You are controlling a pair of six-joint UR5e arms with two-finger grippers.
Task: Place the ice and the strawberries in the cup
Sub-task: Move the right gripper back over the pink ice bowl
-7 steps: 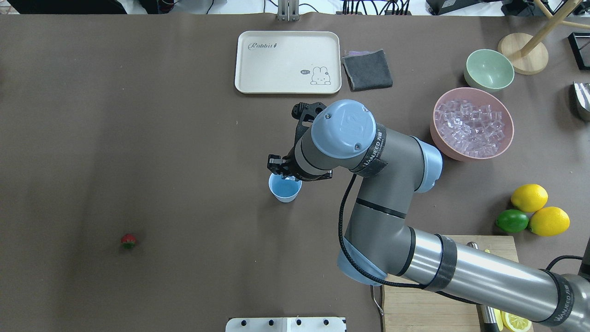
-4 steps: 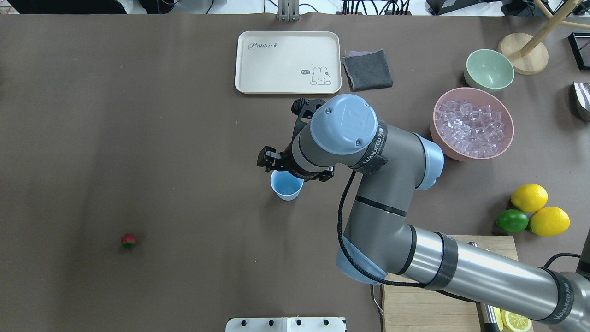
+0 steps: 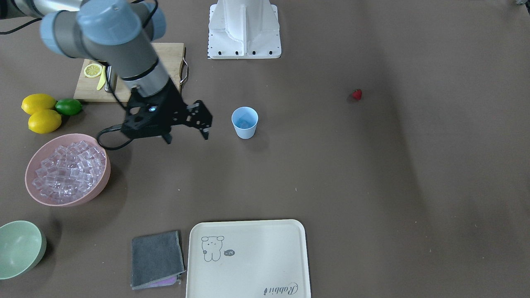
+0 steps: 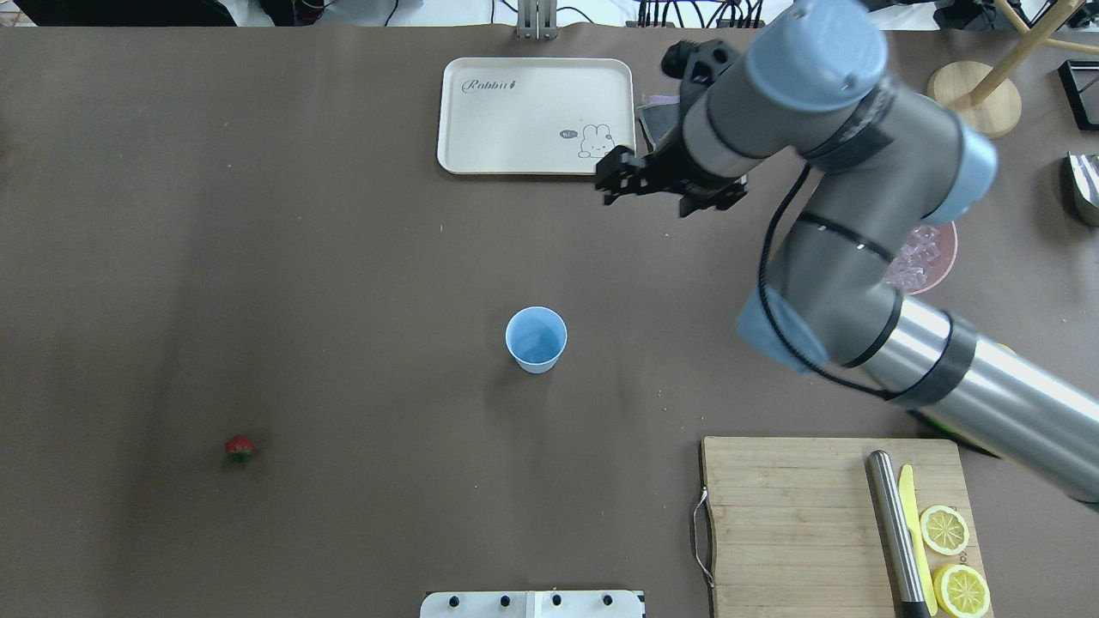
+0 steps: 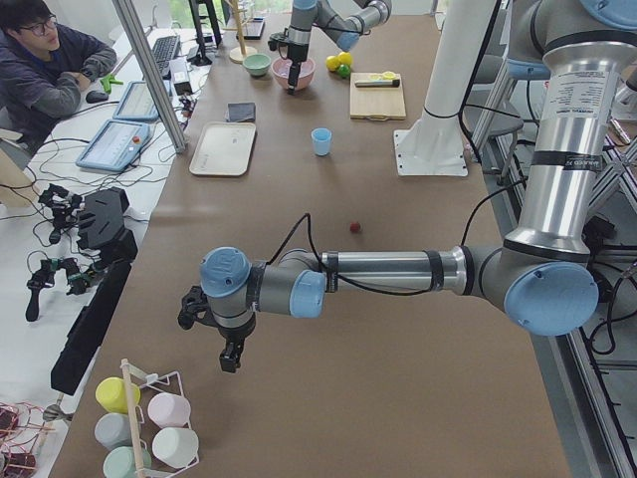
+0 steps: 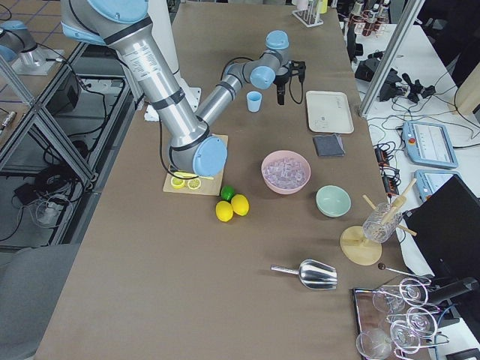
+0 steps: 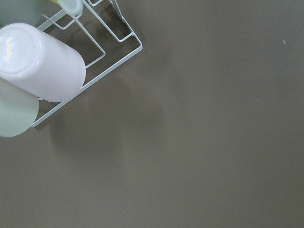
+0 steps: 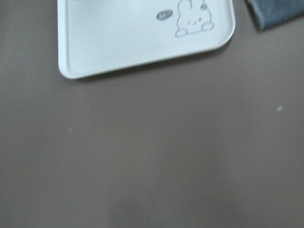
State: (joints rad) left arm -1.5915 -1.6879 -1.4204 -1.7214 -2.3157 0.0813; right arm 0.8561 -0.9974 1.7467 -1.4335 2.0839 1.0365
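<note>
Right arm (image 4: 859, 257) enters from the lower right of the overhead view. Its silver upper link rises to a bent elbow and the forearm doubles back forward and toward the robot's left. The wrist is turned so the right end effector (image 3: 186, 134) points down, raised off the counter (image 3: 331, 174). Its fingers (image 3: 205, 131) are spread wide apart and hold nothing.

Left arm (image 5: 398, 271) is stretched long and low, nearly level, out past the robot's left. Its wrist is bent so the left end effector (image 5: 231, 357) hangs straight down. Only the side view shows it, so finger spread is unclear.
</note>
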